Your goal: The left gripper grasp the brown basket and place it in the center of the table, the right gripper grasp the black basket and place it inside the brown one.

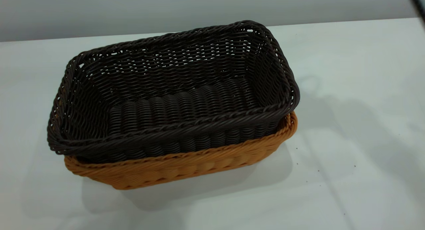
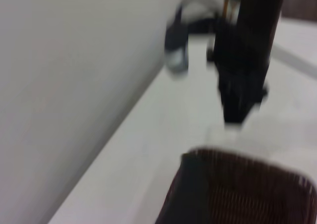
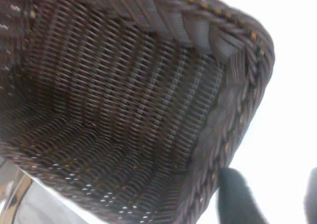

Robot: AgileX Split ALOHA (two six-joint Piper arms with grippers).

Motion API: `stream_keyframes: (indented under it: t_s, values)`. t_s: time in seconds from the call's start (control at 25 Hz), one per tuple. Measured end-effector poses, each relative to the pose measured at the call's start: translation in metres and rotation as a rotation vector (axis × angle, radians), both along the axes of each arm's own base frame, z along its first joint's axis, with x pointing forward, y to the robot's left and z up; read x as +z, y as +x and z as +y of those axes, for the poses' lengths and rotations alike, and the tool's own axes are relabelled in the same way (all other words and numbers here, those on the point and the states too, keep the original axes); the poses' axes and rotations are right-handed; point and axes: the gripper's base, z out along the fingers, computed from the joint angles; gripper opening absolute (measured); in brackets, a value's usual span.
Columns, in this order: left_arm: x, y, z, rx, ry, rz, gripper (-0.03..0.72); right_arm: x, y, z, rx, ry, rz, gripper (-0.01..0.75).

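Exterior view: the black basket, near-black woven wicker with a braided rim and flared sides, sits nested inside the brown basket, whose orange-tan weave shows only as a band under the dark rim along the near side and at the right corner. The pair stands on the white tabletop; bare tabletop lies all around the brown basket, widest to its right, with a few tiny dark specks there. Neither claw appears here.

Left wrist view: a blurred black arm hangs above the tabletop beyond a corner of the black basket; whether the left claw is apart or together cannot be told.

Right wrist view: the right claw stands with its fingers apart, just beside the black basket's braided rim, gripping nothing.
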Motion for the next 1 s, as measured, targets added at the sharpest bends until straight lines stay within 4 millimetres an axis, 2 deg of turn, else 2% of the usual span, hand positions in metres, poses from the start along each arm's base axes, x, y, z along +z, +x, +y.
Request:
stream_keyframes:
  t_s: [0.12, 0.24, 0.32, 0.52, 0.64, 0.84, 1.0]
  values:
    - [-0.006, -0.003, 0.003, -0.003, 0.053, 0.056, 0.358, 0.029, -0.014, -0.002, 0.005, 0.05, -0.059, 0.068]
    - [-0.011, -0.01, 0.008, 0.005, 0.097, 0.135, 0.135, 0.058, -0.03, -0.007, 0.008, 0.074, -0.131, 0.011]
    - [-0.01, -0.016, 0.014, 0.032, 0.095, 0.177, 0.04, 0.078, -0.044, -0.011, 0.007, 0.089, -0.182, 0.004]
    - [0.006, -0.032, 0.034, 0.123, -0.015, 0.147, 0.002, 0.119, -0.086, -0.027, -0.01, 0.112, -0.334, 0.004]
    - [0.006, -0.045, 0.047, 0.15, -0.061, 0.124, 0.0, 0.14, -0.116, -0.04, -0.046, 0.141, -0.496, 0.004]
    - [-0.014, -0.066, 0.065, 0.16, -0.125, 0.09, -0.001, 0.162, -0.169, -0.065, -0.097, 0.174, -0.779, 0.004]
    - [-0.045, -0.078, 0.078, 0.213, -0.137, 0.152, -0.001, 0.159, -0.218, -0.083, -0.096, 0.175, -0.931, 0.004]
